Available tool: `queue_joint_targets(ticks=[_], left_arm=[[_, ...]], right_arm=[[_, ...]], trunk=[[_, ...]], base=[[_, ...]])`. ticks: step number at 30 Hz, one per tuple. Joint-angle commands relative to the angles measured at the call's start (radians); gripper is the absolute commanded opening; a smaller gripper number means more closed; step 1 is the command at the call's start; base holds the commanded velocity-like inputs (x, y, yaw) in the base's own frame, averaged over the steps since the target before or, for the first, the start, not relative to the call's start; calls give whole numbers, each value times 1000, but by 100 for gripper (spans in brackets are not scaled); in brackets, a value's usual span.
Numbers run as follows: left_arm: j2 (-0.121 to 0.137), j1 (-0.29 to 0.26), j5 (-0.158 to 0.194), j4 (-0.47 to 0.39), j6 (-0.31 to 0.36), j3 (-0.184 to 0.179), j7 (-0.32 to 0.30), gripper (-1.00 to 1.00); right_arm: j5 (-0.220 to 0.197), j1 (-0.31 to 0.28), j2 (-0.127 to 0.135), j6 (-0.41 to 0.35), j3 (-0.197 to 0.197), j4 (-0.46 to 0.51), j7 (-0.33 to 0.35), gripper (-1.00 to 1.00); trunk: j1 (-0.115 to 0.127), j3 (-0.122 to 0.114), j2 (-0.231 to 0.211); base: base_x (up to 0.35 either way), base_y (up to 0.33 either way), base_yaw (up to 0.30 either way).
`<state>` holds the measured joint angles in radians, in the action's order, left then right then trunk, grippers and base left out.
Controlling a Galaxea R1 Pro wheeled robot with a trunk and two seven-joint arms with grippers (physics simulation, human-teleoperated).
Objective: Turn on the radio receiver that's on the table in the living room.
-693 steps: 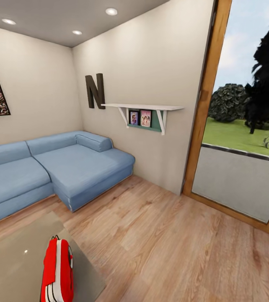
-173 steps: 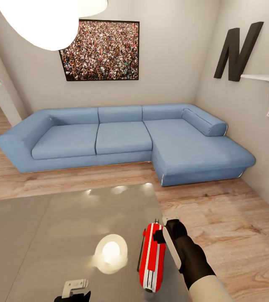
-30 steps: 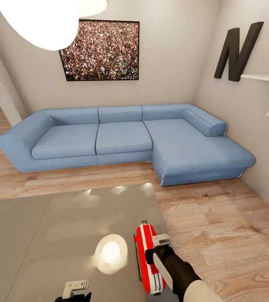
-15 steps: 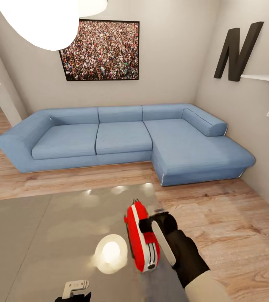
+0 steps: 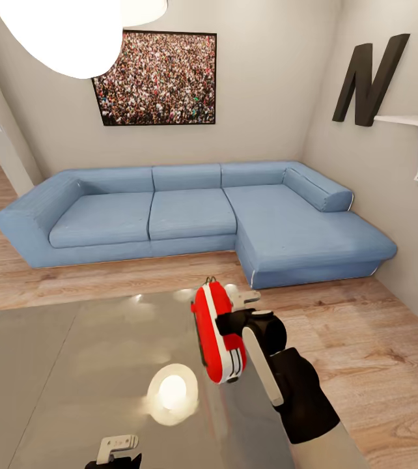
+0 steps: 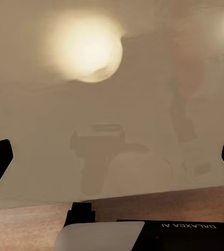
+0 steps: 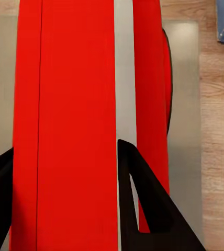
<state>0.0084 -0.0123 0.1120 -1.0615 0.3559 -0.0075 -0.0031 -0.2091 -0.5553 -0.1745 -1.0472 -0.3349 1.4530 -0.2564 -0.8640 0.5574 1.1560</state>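
The right pincer (image 5: 230,324) is clamped on the radio receiver (image 5: 217,333), its dark fingers (image 7: 143,209) pressed against the red body on both sides. The receiver is now lifted clear above the bench (image 5: 72,365) and stands tilted on end; half a second ago it hung lower and nearer the robot, and a second ago it lay close to the glossy top. The left pincer (image 5: 118,448), fingers spread apart with nothing between them, hovers over the bench near the lamp's reflection (image 5: 172,393). Beyond stands the blue sofa (image 5: 189,215).
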Motion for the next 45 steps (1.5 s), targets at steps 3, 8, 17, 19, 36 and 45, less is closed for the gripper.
queue_joint_targets(ticks=[3,8,17,19,36,45], left_arm=[[0,0,0,0,0,0,0,100],[1,0,-1,-2,2,0,-1,100],[2,0,-2,-31,62,-4,-5,100],[2,0,-1,-108,122,-7,-6,100],[4,-3,4,-364,297,-8,-180,100],[3,-32,7,-378,326,-7,-183,100]], right_arm=[[-2,1,0,0,0,9,0,-100],[-3,1,0,0,1,12,0,-100],[22,2,52,0,1,11,-8,-100],[67,2,66,0,1,12,-28,-100],[478,126,195,145,-323,21,-389,-100],[483,152,366,224,-579,21,-574,-100]], trunk=[[0,0,0],[0,0,0],[0,0,0],[0,0,0],[0,0,0],[0,0,0]], base=[[0,0,0],[0,0,0],[0,0,0],[0,0,0],[0,0,0],[0,0,0]])
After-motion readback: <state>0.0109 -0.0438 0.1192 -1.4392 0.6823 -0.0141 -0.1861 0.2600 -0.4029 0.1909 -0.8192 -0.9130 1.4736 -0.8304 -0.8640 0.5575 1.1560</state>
